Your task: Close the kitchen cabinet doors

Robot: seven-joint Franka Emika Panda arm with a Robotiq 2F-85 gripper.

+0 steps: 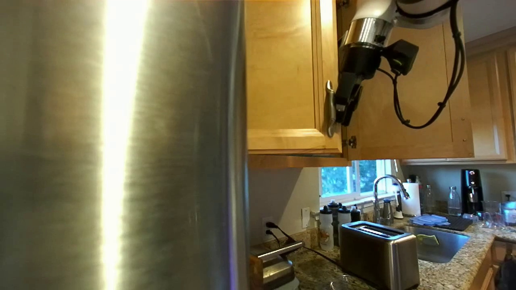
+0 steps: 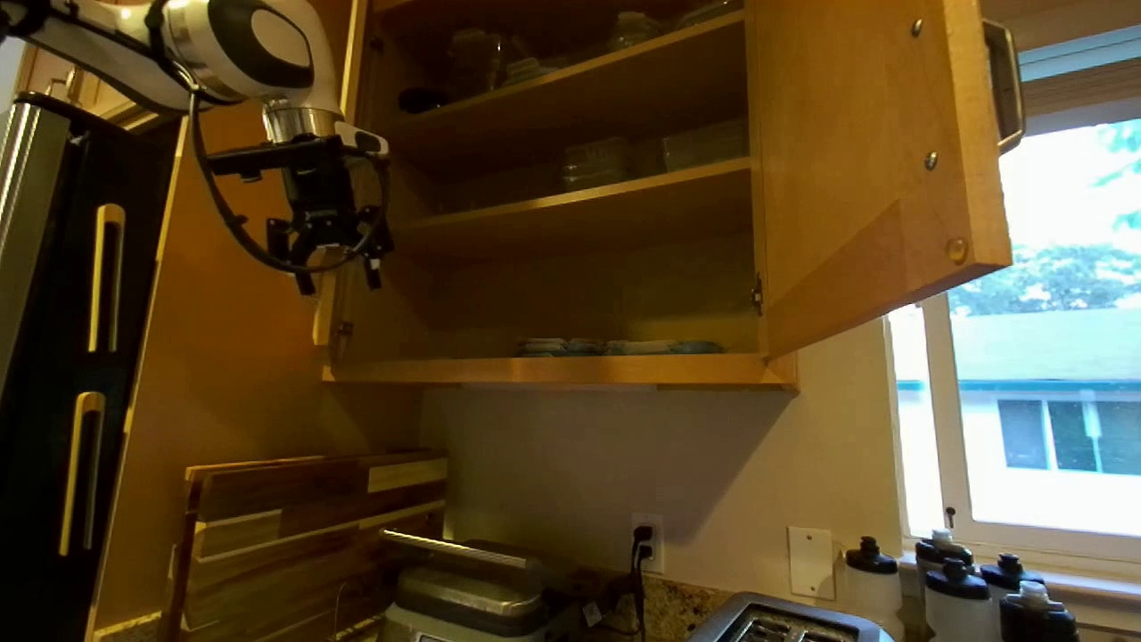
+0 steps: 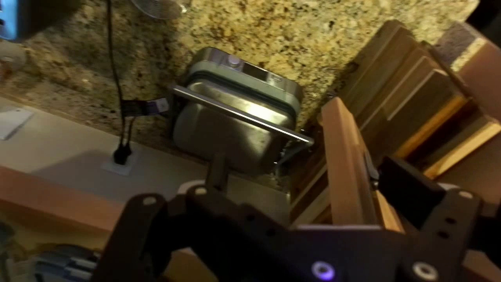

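The left cabinet door [image 1: 280, 80] is a honey-coloured panel standing ajar, with its metal bar handle [image 1: 331, 108] near its free edge. In the wrist view, its edge [image 3: 346, 164] runs between the two fingers of my gripper [image 3: 313, 178]. The right finger is close to the handle; I cannot tell whether they touch. The gripper's fingers are spread apart, also in an exterior view [image 2: 340, 280]. The right cabinet door [image 2: 874, 169] stands wide open, its inner face also showing in an exterior view [image 1: 407, 100]. The shelved cabinet [image 2: 570, 367] is exposed between the doors.
A steel refrigerator [image 1: 173, 141] stands beside the cabinet. Below are a toaster [image 1: 379, 253], a metal grill appliance [image 3: 238, 117], wooden boards [image 2: 312, 526] and several bottles [image 2: 958, 588]. Dishes sit on the shelves. A window [image 2: 1043, 401] is behind the right door.
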